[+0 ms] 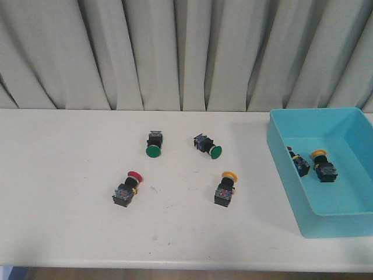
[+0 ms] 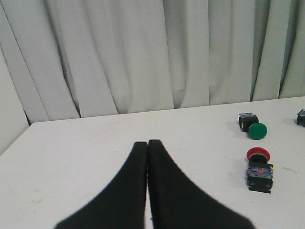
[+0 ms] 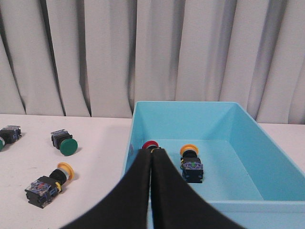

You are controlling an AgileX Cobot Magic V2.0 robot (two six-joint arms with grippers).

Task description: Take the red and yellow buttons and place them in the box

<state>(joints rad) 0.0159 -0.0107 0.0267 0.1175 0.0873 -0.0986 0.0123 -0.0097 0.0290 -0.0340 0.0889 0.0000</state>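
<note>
**Two buttons boxed, four still on the desk**

Both tools are closed and empty: the left tool (image 2: pixel 147 157) and the right tool (image 3: pixel 151 164) show fingers pressed together. The box (image 1: pixel 280 151) sits at the frame's right, holding a yellow button (image 1: pixel 322 163) and a red button (image 3: pixel 149 145), apparently already sorted. On the desk (image 1: pixel 58 204), lower centre, lie the red-capped button (image 1: pixel 127 187) and yellow-capped button (image 1: pixel 225 188), each on its side, long axis running up-frame, cap farthest.

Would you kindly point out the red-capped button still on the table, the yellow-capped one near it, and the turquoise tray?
Red-capped push-button switch (image 1: pixel 134 175): front view, on its round cap.
Yellow-capped push-button switch (image 1: pixel 229 175): front view, on its cap.
Shallow turquoise plastic tray (image 1: pixel 289 179): front view, on its near-left wall.
</note>
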